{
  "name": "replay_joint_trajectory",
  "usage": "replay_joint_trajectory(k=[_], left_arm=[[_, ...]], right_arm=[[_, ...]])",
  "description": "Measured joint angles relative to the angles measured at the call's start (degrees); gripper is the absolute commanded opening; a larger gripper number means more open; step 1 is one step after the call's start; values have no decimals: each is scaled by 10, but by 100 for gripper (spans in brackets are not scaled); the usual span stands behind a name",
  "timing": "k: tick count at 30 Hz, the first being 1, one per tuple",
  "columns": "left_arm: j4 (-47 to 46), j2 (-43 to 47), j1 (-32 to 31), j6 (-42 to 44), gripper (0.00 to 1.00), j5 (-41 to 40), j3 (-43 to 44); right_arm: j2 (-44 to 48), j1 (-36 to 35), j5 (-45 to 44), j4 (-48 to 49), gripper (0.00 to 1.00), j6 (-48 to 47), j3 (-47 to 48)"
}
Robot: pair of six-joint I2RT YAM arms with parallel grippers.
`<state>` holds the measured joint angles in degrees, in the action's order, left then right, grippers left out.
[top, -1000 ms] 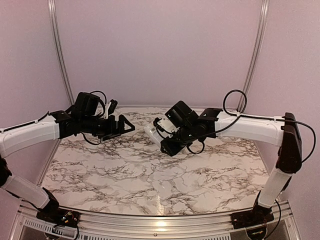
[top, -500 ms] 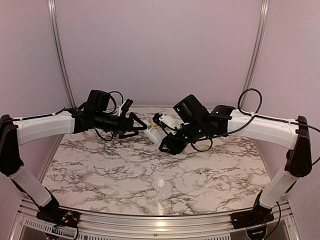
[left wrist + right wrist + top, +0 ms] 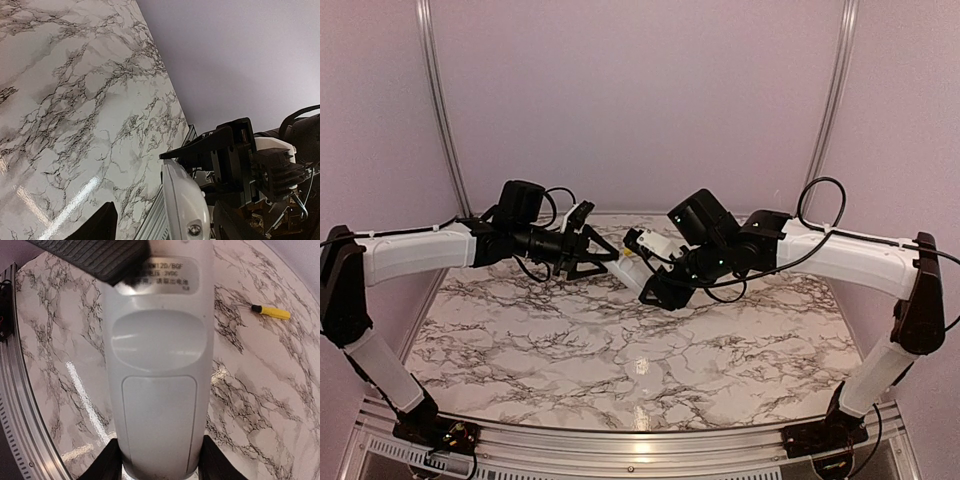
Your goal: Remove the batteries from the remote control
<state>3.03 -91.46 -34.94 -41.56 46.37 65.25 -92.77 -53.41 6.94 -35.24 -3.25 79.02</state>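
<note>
**Desk:** Where's the remote?

**Me:** The remote control point(image 3: 159, 365) is up in the air over the table point(image 3: 640, 370), back face toward my right wrist camera. The right gripper point(image 3: 158, 467) is clamped on its lower end, one finger on either side.

**Desk:** Compartment open?

**Me:** No. The battery cover point(image 3: 159, 425) looks seated flush (no gap I can make out). The batteries aren't visible, so I judge both are inside.

**Desk:** And the left arm?

**Me:** The left gripper point(image 3: 600, 257) is at the remote's far end. Its jaws are spread wide, with the tip of the remote between them. One ribbed pad point(image 3: 95, 257) overlaps the edge by the printed label. I can't tell whether it's touching.

**Desk:** Progress?

**Me:** Early, by my reckoning. The remote is lifted and presented. The cover and both batteries are left to do. The screwdriver point(image 3: 270, 312) lies on the table, well apart from both arms (a small infrared emitter shows at the remote's end, not a screw, so it may not be wanted).
</note>
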Motion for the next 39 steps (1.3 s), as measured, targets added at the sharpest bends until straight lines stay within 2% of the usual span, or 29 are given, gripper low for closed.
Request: replay_joint_trajectory(k=[14,22,39], left_arm=[[8,-41,0,-18,59,65,34],[50,-49,0,-3,58,103,41],[125,-63,-3,42,47,117,54]], right_arm=[[0,0,-10,-4,23,-54,0],[-1,-1,-10,-7,24,-74,2],[-19,-25,-20,-20,24,-103,19]])
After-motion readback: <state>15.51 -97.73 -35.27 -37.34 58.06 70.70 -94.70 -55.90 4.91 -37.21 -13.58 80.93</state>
